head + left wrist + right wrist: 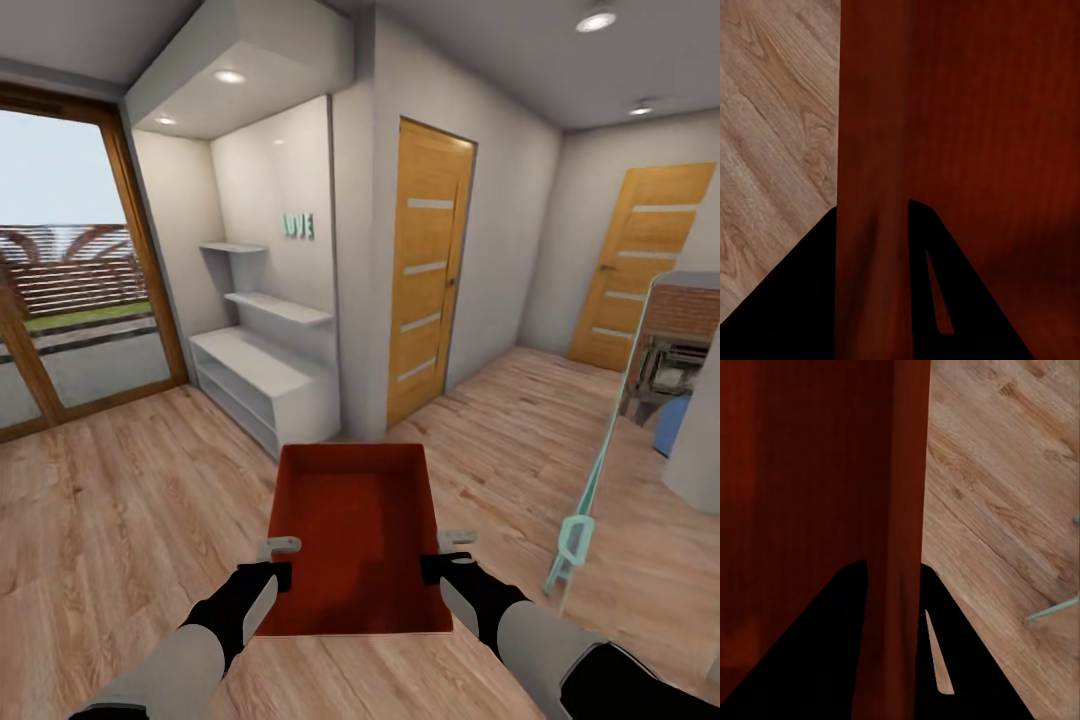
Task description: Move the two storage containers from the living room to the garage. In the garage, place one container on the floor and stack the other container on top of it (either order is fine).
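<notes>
Right now one red-orange storage container (355,535) hangs in front of the robot above the light wood-plank floor (120,500), held by both arms at its two long walls. The left gripper (281,560) clamps the container's left wall, and in the left wrist view the wall (874,187) runs straight down between the two dark fingers (810,300). The right gripper (448,556) holds the right wall the same way, with the wall (904,532) pinched between its fingers (952,660) in the right wrist view. The bin is open-topped and its inside looks bare, though the near end is dark and hard to read.

Ahead, a white shelf unit (262,375) stands in an alcove to the left, with small teal letters (298,225) on the wall above it. A honey-wood door (428,265) with frosted strips is shut just right of the alcove, and a second like door (645,265) sits further off at the right. Open plank floor runs between the container and both doors. A glass door (70,270) with a wood frame is at the far left. A thin teal frame (600,470) leans close by the right arm, its upper part cut off by the picture edge; blurred brickwork (688,312) shows beyond it
</notes>
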Robot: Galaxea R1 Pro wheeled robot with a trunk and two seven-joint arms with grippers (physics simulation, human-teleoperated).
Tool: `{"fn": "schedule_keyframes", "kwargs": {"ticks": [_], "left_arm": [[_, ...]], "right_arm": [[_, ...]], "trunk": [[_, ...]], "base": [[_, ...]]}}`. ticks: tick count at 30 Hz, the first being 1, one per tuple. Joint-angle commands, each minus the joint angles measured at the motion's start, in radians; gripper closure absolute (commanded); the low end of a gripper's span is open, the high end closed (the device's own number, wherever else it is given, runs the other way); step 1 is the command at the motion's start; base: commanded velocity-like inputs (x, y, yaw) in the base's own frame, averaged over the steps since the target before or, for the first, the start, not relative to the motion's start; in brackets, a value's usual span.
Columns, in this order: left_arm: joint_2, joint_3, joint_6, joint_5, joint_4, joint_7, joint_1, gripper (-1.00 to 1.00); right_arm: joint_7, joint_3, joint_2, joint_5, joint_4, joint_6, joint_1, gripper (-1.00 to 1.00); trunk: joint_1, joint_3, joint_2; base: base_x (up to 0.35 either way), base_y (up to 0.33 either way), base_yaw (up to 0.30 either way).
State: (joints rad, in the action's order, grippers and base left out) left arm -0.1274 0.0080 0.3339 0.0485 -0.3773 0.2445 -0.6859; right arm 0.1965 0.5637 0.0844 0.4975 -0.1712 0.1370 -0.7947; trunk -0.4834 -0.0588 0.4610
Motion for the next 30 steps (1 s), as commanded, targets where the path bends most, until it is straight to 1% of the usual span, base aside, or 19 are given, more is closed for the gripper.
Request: {"fn": "schedule_keyframes", "kwargs": {"ticks": [1,17,30], "left_arm": [[0.028,-0.005,0.005,0.017,0.001,0.007,0.000,1.00],[0.028,-0.005,0.005,0.017,0.001,0.007,0.000,1.00],[0.028,-0.005,0.005,0.017,0.001,0.007,0.000,1.00]], "right_arm": [[0.006,0.002,-0.012,-0.007,-0.005,-0.027,-0.001,1.00],[0.006,0.002,-0.012,-0.007,-0.005,-0.027,-0.002,1.00],[0.006,0.002,-0.011,-0.007,-0.005,-0.027,-0.002,1.00]], "trunk": [[-0.001,-0.002,0.002],[-0.001,-0.002,0.002],[-0.001,-0.002,0.002]], "base": [[0.321,0.000,0.000],[0.321,0.000,-0.005],[0.321,0.000,-0.223]]}}
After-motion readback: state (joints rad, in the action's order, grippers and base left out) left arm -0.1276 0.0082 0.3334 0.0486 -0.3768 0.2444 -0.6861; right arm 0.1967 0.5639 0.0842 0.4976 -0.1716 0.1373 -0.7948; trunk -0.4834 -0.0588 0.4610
